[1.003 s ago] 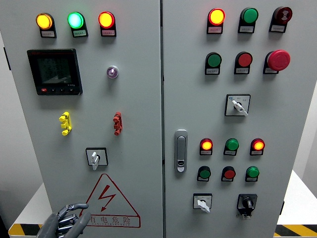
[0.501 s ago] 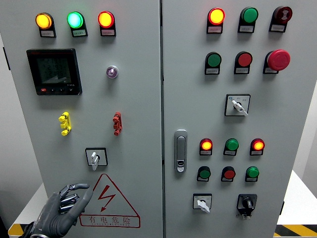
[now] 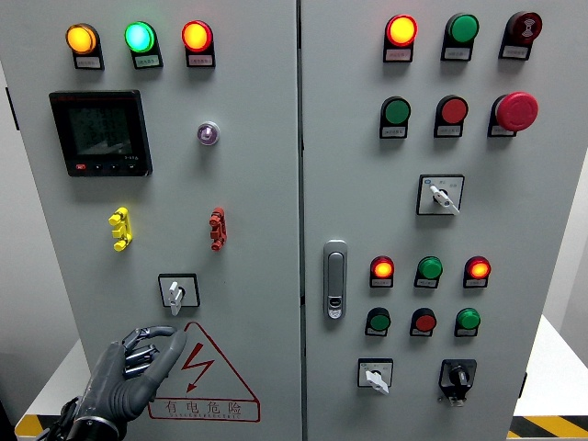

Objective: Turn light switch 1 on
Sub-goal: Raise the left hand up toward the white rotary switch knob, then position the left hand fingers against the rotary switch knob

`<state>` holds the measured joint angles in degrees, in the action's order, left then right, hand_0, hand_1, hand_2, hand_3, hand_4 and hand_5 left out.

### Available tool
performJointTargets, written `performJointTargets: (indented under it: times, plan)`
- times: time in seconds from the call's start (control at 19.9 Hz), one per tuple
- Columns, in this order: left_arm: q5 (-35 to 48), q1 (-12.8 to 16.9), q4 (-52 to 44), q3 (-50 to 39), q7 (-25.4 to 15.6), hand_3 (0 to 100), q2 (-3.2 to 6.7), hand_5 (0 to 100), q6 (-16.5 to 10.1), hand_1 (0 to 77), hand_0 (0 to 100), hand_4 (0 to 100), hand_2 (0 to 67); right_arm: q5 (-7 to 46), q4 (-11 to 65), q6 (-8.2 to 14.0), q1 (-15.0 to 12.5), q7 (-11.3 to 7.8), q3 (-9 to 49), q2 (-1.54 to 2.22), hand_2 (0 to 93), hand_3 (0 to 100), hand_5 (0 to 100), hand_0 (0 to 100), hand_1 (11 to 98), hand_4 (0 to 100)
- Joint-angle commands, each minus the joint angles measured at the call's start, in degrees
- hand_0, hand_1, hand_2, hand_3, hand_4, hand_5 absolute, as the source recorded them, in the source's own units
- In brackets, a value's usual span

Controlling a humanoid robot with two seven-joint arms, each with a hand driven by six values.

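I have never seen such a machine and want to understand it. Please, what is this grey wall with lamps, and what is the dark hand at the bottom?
The picture comes from a camera on a humanoid robot's head. It faces a grey electrical cabinet with two doors carrying lamps, push buttons and a small screen. The dark hand is the robot's left hand, fingers curled toward the thumb, holding nothing. It sits just below a white rotary switch and beside the red warning triangle. The right hand is not visible.

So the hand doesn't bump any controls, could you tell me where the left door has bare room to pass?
Bare panel runs between the yellow handle and red handle, and beside the door seam right of the rotary switch. It is crowded along the top lamps and meter. The left hand overlaps the warning triangle.
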<state>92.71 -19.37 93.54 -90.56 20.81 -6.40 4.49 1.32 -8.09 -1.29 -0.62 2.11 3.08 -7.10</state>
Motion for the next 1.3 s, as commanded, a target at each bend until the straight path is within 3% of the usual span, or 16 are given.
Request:
performJointTargets:
  times: [0.0, 0.3, 0.5, 0.9, 1.25]
  plan:
    - [0.01, -0.14, 0.07, 0.73, 1.08, 93, -0.01, 99, 2.27, 44.2, 0, 100, 37.3, 0.00, 0.00, -0.03, 0.00, 0.00, -0.01, 0.07, 0.0, 20, 10, 0, 19.5, 19]
    - [0.10, -2.69, 0.15, 0.82, 1.25, 95, -0.10, 100, 2.89, 46.4, 0, 100, 39.0, 0.00, 0.00, 0.06, 0.00, 0.00, -0.01, 0.07, 0.0, 20, 11, 0, 19.7, 19]
    - [0.10, -3.40, 0.07, 1.70, 3.44, 95, -0.19, 100, 5.52, 46.8, 0, 100, 39.2, 0.00, 0.00, 0.06, 0.00, 0.00, -0.01, 0.07, 0.0, 20, 11, 0, 19.7, 19]
    - [0.01, -4.98, 0.15, 1.79, 3.98, 97, -0.28, 100, 8.08, 49.0, 0, 100, 41.5, 0.00, 0.00, 0.06, 0.00, 0.00, -0.01, 0.07, 0.0, 20, 11, 0, 19.8, 19]
    - [0.01, -6.21, 0.24, 3.11, 6.35, 99, -0.37, 100, 11.24, 59.3, 0, 100, 44.7, 0.00, 0.00, -0.03, 0.00, 0.00, -0.01, 0.07, 0.0, 20, 11, 0, 20.0, 19]
